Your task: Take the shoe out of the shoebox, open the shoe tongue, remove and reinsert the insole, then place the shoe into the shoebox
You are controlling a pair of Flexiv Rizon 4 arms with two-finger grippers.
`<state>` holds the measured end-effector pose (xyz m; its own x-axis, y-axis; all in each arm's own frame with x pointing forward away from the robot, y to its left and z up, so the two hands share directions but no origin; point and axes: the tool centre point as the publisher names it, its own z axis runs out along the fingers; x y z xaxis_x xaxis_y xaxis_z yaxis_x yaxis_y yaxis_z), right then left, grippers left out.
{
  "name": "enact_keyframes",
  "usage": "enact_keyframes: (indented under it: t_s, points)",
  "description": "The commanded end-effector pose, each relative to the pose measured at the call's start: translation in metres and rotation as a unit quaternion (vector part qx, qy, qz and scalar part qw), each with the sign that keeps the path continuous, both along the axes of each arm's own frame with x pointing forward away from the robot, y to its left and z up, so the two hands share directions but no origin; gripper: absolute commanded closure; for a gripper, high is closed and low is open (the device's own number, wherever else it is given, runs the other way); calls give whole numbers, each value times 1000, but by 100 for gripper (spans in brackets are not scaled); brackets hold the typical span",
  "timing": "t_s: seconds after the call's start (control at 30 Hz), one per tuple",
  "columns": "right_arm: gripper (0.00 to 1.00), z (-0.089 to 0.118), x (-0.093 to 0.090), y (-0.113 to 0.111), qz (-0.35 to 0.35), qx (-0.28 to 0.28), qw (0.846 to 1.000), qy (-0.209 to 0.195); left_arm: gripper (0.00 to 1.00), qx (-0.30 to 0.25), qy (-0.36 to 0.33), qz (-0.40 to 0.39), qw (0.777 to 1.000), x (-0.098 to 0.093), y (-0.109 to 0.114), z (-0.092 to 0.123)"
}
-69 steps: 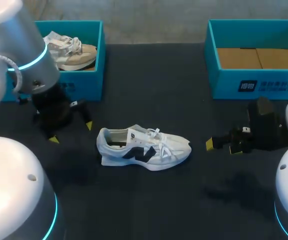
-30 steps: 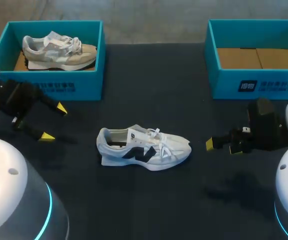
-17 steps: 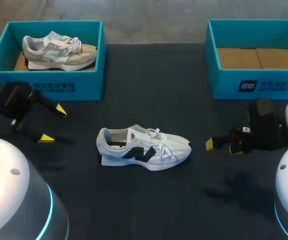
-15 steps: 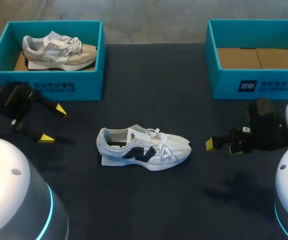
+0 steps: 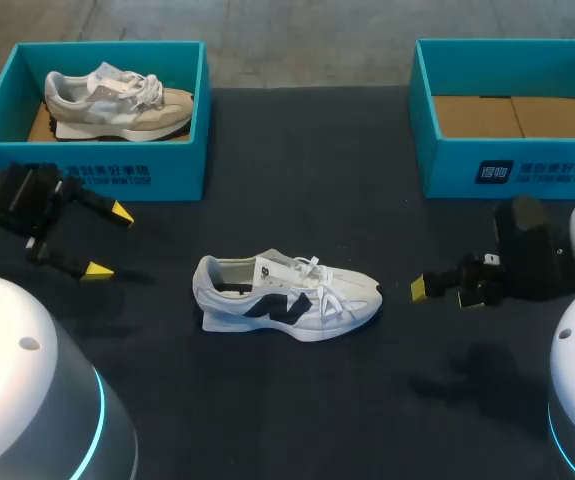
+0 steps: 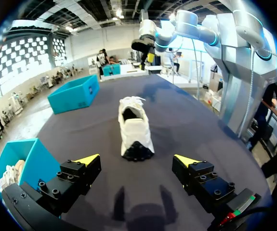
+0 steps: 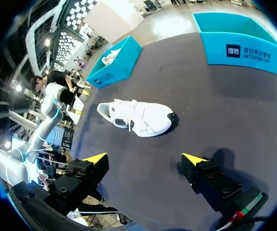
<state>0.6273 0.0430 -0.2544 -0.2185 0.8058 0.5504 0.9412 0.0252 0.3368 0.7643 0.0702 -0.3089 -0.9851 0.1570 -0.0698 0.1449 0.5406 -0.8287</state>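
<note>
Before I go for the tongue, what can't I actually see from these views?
- Insole of the white shoe: head and left wrist views show only a dark opening; tongue and laces cover the rest.
- Beige shoe: left wrist view shows just a sliver, behind the left shoebox wall and cut off at the view's edge.

Dark worktop (image 5: 297, 180) is spanning the whole scene. At approx 10 o'clock, a teal box (image 5: 117, 176) is sitting near the far edge w/ a beige sneaker (image 5: 117, 100) lying inside, toe pointing to 3 o'clock. Brown cardboard (image 5: 37, 128) is showing by its heel.
</note>
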Motion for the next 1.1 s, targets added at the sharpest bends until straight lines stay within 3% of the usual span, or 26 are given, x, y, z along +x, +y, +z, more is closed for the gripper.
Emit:
enact_keyframes:
  t_s: [0.03,0.53,1.1]
  points:
    - [0,0,-2,1,-2,-2,1000,0,0,-30,12,2,999,-1,-7,-19]
    - [0,0,-2,1,-2,-2,1000,0,0,-73,32,46,996,-2,-51,-68]
    - [0,0,-2,1,-2,-2,1000,0,0,-99,48,54,993,-2,-95,-91]
